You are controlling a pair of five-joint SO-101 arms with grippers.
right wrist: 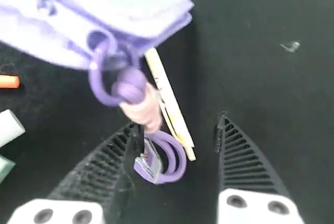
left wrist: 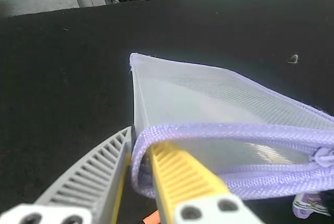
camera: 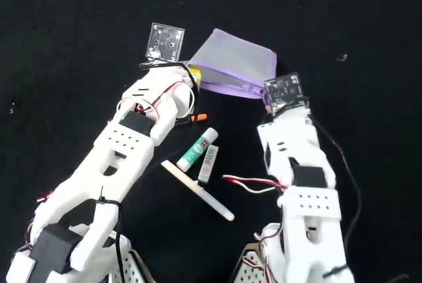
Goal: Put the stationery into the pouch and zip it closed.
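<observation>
Toward twelve o'clock on the black surface (camera: 66,45), found the pouch (camera: 234,65), its zip edge facing six and running roughly nine to three. Noted the left tool (left wrist: 140,140) pinched on the nine o'clock end: yellow finger (left wrist: 177,177) inside the open mouth, grey finger (left wrist: 99,166) outside, rim caught between. Saw the right tool (right wrist: 177,125) at the three o'clock end, spread wide and gripping nothing, with the zip pull (right wrist: 128,85) just beside one finger.

Counted the stationery outside the pouch, all at six to seven o'clock of it and between the arms: orange pen (camera: 196,118) nearest the mouth, then glue stick (camera: 196,149) and white tube (camera: 208,163) side by side, long axes one to seven, then pale stick (camera: 198,190), axis ten to four. Judged the left arm nearer the glue stick. Reckoned the empty right tool the freer to fetch, closing across the short width, while the left held the mouth open.
</observation>
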